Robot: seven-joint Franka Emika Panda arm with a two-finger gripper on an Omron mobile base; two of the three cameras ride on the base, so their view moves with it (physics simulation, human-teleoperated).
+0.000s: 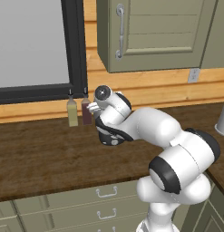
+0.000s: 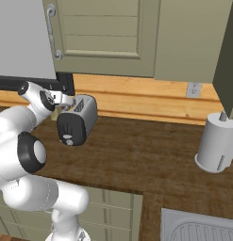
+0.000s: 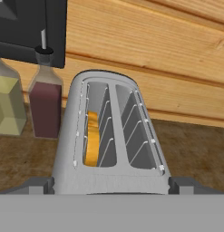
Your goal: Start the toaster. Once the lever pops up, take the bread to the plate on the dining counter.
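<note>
Starting step, lever unpressed: spread gripper point(image 3: 111, 188) hovers over the toaster point(image 3: 111, 136); bread point(image 3: 90, 142) sits in the nine-o'clock slot. Next, judged: reach the black end panel point(image 2: 70, 128) and press down.

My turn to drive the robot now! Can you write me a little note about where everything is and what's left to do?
Gripper: open, holding nothing, hanging just above the toaster.
Toaster: on the dark wood worktop, by the wall.
Bread: sitting in the toaster's left slot, as the hand view shows it.
Done: the hand is at the toaster.
Left: press the lever, wait for the pop, carry the bread to the plate.
</note>
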